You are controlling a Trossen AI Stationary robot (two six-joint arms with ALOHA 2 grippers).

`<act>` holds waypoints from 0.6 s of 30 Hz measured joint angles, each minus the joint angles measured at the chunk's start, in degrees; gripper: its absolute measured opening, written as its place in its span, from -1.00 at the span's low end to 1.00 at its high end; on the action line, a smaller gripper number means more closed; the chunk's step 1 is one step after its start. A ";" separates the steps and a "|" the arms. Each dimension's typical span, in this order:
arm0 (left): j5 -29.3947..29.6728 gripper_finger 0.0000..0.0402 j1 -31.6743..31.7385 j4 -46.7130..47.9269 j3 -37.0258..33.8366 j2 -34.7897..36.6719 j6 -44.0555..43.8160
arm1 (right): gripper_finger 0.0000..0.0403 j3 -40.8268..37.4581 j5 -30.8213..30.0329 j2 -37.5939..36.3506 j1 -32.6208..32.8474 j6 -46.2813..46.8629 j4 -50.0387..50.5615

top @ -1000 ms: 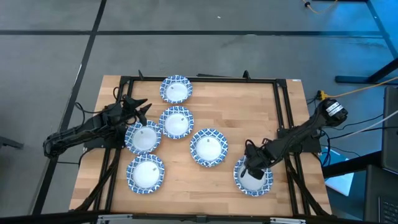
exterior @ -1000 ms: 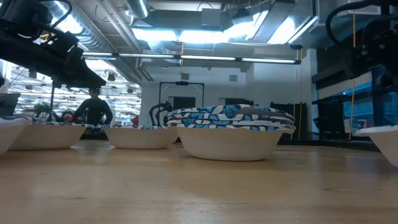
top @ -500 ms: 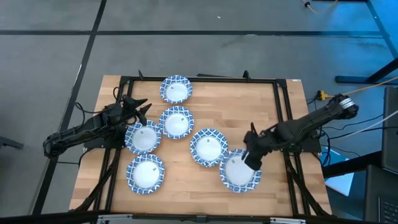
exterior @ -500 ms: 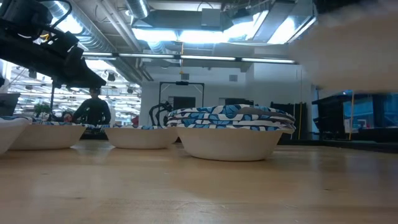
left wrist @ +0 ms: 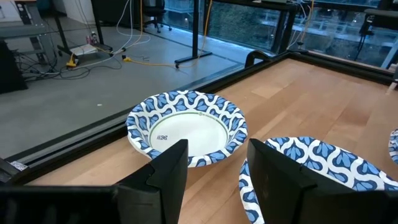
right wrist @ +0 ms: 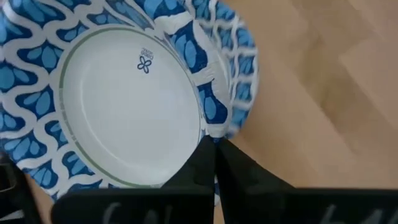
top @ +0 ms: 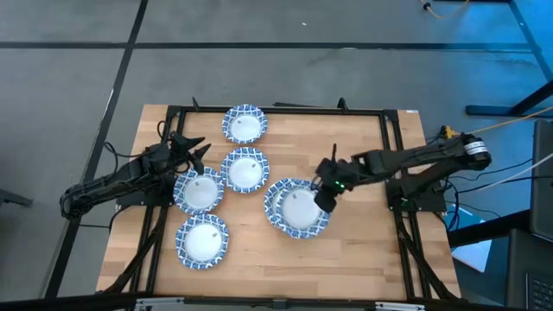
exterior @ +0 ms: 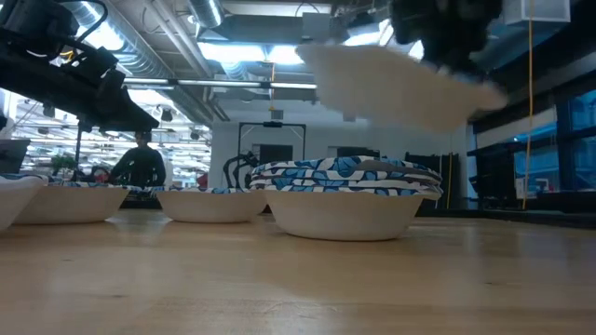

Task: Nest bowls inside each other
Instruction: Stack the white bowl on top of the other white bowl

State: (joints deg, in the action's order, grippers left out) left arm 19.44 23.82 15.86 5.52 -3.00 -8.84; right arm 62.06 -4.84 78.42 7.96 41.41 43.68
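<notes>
Several blue-and-white patterned bowls lie on the wooden table: a stack at the centre [top: 278, 200], also in the low view [exterior: 345, 200], and single bowls [top: 244, 123], [top: 244, 169], [top: 200, 190], [top: 202, 240]. My right gripper [top: 327, 197] is shut on one more bowl [top: 302, 212], which hangs in the air above the centre stack [exterior: 391, 88]. My left gripper [top: 197, 152] waits open over the table's left side, with a bowl [left wrist: 186, 127] just ahead of its fingers [left wrist: 168, 174]. My right gripper pinches the patterned rim [right wrist: 210, 127] of the bowl between its two shut fingers [right wrist: 199, 163], on the bowl's right side. The fingers come slanting down from the table's right. The bowl is lifted clear and tilted, right above the centre stack.
A black frame rail [top: 393, 147] runs along the table's edges. Bare wood lies at the table's near right [top: 363, 250] and far right [top: 346, 138]. A person [exterior: 140, 166] stands far off in the room behind.
My right gripper has lifted the bowl off the table's near right corner and carried it up and leftward, over the centre stack. The gripper has tipped as it went, and the bowl now hangs tilted and clear of the table.
</notes>
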 joint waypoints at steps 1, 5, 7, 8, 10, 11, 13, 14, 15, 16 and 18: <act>0.00 -0.20 0.02 0.02 0.00 0.00 0.00 | -0.98 0.00 0.22 0.74 -0.81 -1.03 -0.68; 0.00 -0.20 0.02 0.02 0.00 0.00 0.00 | -0.98 -0.02 0.42 3.78 -3.59 -4.03 -2.38; 0.00 -0.20 0.02 0.01 0.00 0.00 0.00 | -0.98 -0.02 0.95 5.32 -4.81 -4.51 -3.33; 0.00 -0.20 0.00 0.00 -0.02 0.00 0.00 | -0.98 -0.02 1.74 6.05 -5.39 -4.61 -3.85; 0.00 -0.20 0.02 0.02 0.00 0.01 0.00 | -0.98 -0.02 3.24 7.44 -6.43 -5.74 -5.43; 0.00 -0.20 0.01 0.00 0.00 0.01 0.00 | -0.98 -0.02 3.86 8.16 -6.81 -6.32 -6.34; -0.01 -0.20 0.01 0.02 0.00 0.00 0.00 | -0.99 -0.02 5.76 9.69 -7.67 -7.58 -7.84; -0.01 -0.20 0.02 0.01 0.00 0.01 0.00 | -0.99 -0.02 6.66 10.48 -8.03 -8.02 -8.24; -0.01 -0.20 0.00 0.00 0.00 0.02 0.00 | -0.98 -0.02 7.50 11.27 -8.37 -8.50 -8.77; -0.02 -0.20 0.01 0.00 0.00 0.01 0.00 | -0.98 -0.02 8.49 11.90 -8.67 -8.73 -9.13; -0.02 -0.20 0.01 0.01 0.00 0.01 0.00 | -0.93 -0.02 10.52 13.15 -8.94 -8.97 -9.74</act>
State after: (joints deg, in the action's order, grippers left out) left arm 19.42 23.82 15.87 5.52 -2.99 -8.84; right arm 62.04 5.69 91.56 -0.99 32.44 33.94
